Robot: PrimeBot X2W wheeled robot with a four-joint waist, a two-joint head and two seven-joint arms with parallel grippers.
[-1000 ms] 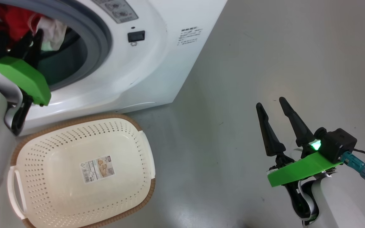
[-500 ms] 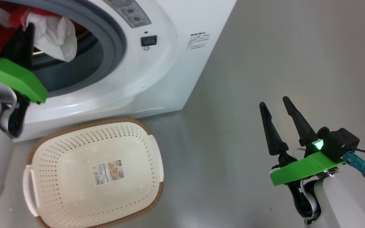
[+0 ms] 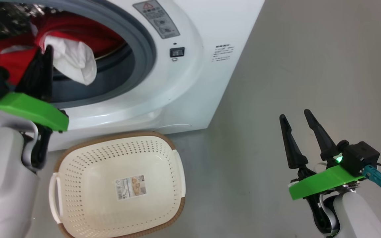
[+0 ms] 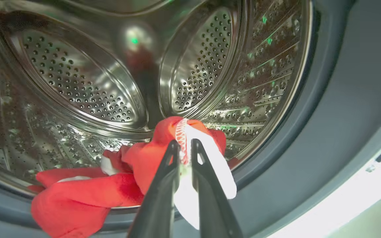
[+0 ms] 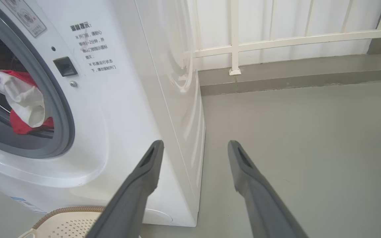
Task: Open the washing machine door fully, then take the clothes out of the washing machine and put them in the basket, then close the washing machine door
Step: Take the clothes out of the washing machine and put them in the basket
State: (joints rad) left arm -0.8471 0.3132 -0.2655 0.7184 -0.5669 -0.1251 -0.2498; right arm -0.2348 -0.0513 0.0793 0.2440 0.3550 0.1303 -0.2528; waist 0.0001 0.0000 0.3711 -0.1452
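The white washing machine (image 3: pixel 190 82) stands with its drum mouth uncovered; its door is out of view. Red and white clothes (image 3: pixel 68 56) hang over the grey-blue rubber ring (image 3: pixel 144 49). My left gripper (image 4: pixel 184 148) is shut on the clothes (image 4: pixel 144 158) at the drum's lower lip, pinching a red and white fold. In the head view that gripper (image 3: pixel 43 54) sits at the mouth's left side. The cream basket (image 3: pixel 88 198) lies on the floor just below the machine's front. My right gripper (image 3: pixel 298 117) hangs open over bare floor, far right of the basket.
Grey floor (image 3: pixel 293 66) spreads to the right of the machine. A white railing (image 5: pixel 276 39) and a low grey kerb (image 5: pixel 293 76) run behind it. The perforated steel drum (image 4: pixel 88 82) is deep and shiny behind the clothes.
The head camera has shifted, sliding the machine and basket rightward in the picture. The white part of the clothes has come further out over the rubber ring with my left gripper.
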